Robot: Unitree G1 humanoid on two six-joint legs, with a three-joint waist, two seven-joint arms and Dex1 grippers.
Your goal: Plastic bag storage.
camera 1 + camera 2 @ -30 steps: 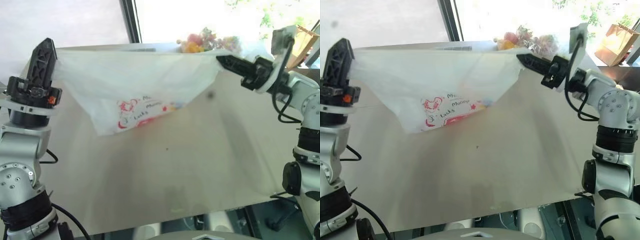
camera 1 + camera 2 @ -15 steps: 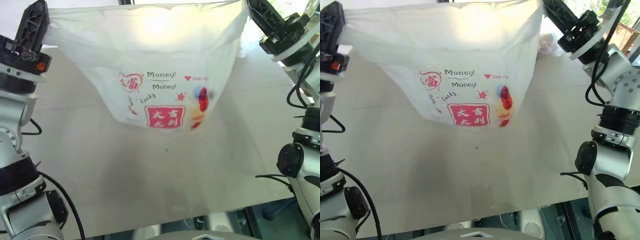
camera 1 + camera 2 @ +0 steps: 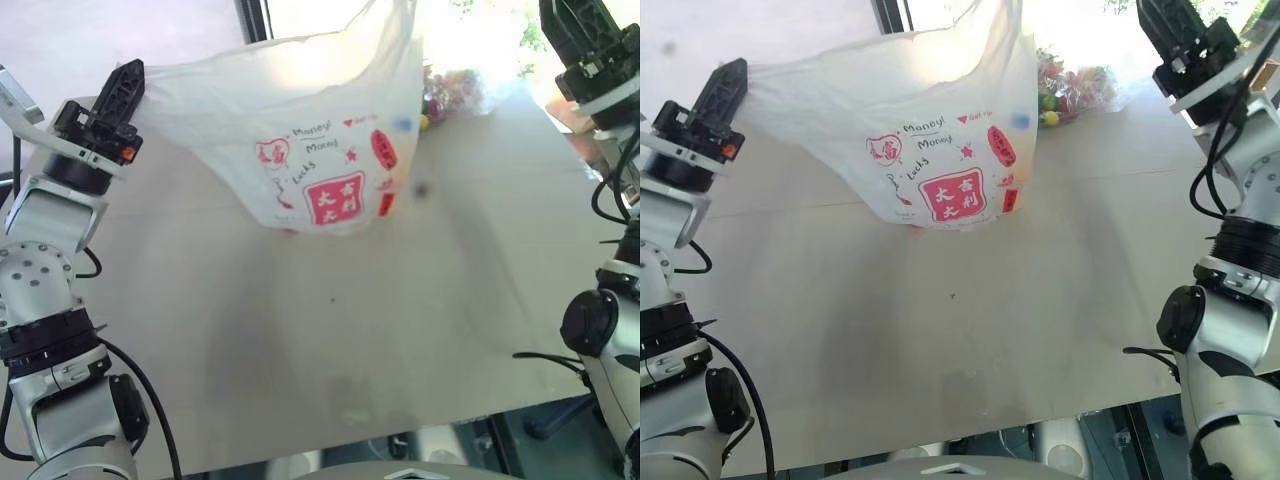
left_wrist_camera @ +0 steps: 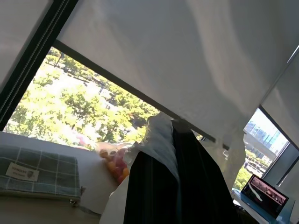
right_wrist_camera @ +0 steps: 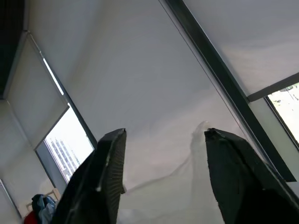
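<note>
Plastic bag (image 3: pixel 320 140) hangs at upper centre above the tabletop (image 3: pixel 400 320), one corner pinched in the left gripper (image 3: pixel 122 88); the right gripper (image 5: pixel 161 179), upper right, stands with fingers spread, holding nothing.

I count one plastic bag (image 3: pixel 320 150), one table (image 3: pixel 400 330), one small bag of sweets (image 3: pixel 1075 90), two grippers, left (image 3: pixel 125 85) and right (image 5: pixel 161 179), one checked pouch (image 4: pixel 37 172) and one laptop (image 4: pixel 264 193)
</note>
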